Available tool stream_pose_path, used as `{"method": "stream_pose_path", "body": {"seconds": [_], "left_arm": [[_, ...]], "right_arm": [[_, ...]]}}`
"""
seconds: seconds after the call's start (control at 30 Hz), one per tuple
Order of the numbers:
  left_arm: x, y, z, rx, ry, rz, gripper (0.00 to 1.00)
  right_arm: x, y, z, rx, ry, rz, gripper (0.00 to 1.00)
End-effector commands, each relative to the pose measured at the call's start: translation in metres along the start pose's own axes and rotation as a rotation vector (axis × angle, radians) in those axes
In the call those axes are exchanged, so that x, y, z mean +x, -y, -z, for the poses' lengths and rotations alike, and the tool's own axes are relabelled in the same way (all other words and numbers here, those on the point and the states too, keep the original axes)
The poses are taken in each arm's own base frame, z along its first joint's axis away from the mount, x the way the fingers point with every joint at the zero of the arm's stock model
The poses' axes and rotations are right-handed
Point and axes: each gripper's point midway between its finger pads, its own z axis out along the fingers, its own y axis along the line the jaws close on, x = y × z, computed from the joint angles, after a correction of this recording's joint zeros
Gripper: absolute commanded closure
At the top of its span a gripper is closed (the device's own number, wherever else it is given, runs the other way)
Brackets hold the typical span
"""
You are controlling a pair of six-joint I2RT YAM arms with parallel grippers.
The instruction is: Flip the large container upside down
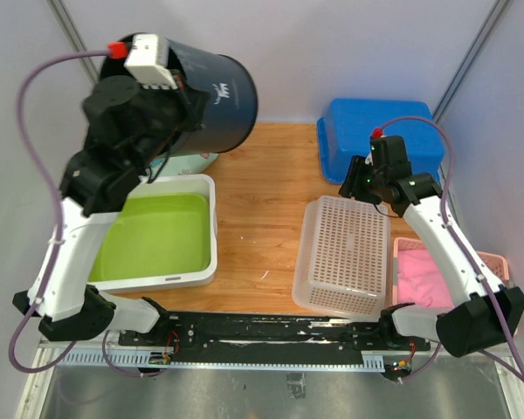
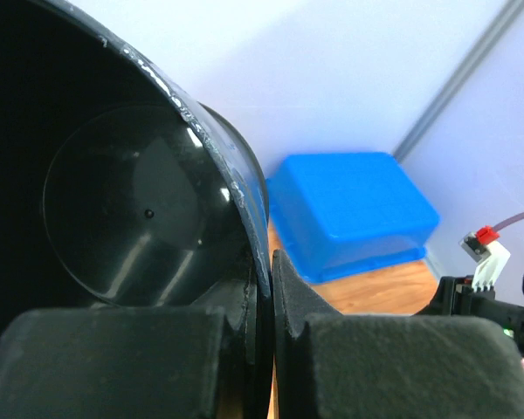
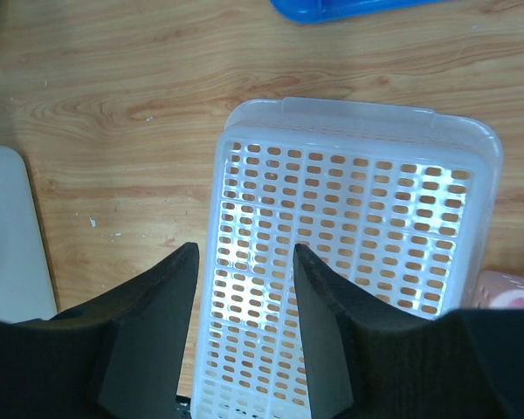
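Observation:
The large container (image 1: 220,98) is a dark navy bucket, lifted off the table at the back left and tipped on its side, its base toward the right. My left gripper (image 1: 178,106) is shut on its rim. In the left wrist view the gripper (image 2: 269,297) pinches the rim wall (image 2: 241,188) between both fingers, and the bucket's dark inside (image 2: 122,209) fills the left of the frame. My right gripper (image 1: 359,180) hangs open above a white perforated basket (image 1: 345,253), holding nothing. In the right wrist view that gripper (image 3: 244,253) is over the basket's left edge (image 3: 349,227).
A blue bin (image 1: 375,131) lies upside down at the back right, also seen as the blue bin (image 2: 349,209) from the left wrist. A white tray (image 1: 211,229) with a green inside sits front left. A pink basket (image 1: 428,279) stands at the front right.

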Motion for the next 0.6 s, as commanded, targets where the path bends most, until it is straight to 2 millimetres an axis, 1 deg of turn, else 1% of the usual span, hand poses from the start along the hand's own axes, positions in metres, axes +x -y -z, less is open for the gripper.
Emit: {"method": "stream_pose_path", "body": {"seconds": [0.0, 0.1, 0.17, 0.23, 0.33, 0.43, 0.47, 0.57], "left_arm": [[-0.053, 0.047, -0.017, 0.247, 0.369, 0.183, 1.00], [-0.025, 0.056, -0.045, 0.307, 0.371, 0.226, 1.00], [-0.011, 0.062, -0.061, 0.340, 0.363, 0.218, 1.00], [0.006, 0.061, -0.076, 0.359, 0.343, 0.217, 1.00], [0.036, 0.053, -0.096, 0.400, 0.275, 0.256, 1.00], [0.059, 0.041, -0.108, 0.469, 0.202, 0.329, 1.00], [0.069, 0.035, -0.115, 0.475, 0.170, 0.346, 1.00], [0.088, 0.030, -0.124, 0.536, 0.083, 0.364, 1.00]], "right_arm": [[-0.010, 0.019, 0.028, 0.057, 0.072, -0.023, 0.50], [-0.013, 0.021, 0.038, 0.054, 0.098, -0.024, 0.50], [-0.014, 0.016, 0.042, 0.022, 0.099, -0.011, 0.50], [-0.011, 0.012, 0.043, -0.006, 0.085, 0.005, 0.50], [-0.005, 0.010, 0.042, -0.024, 0.060, 0.020, 0.50], [-0.003, 0.010, 0.039, -0.025, 0.055, 0.031, 0.49], [-0.005, 0.010, 0.038, -0.027, 0.059, 0.033, 0.49], [-0.017, 0.000, 0.030, -0.072, 0.086, 0.034, 0.48]]}}
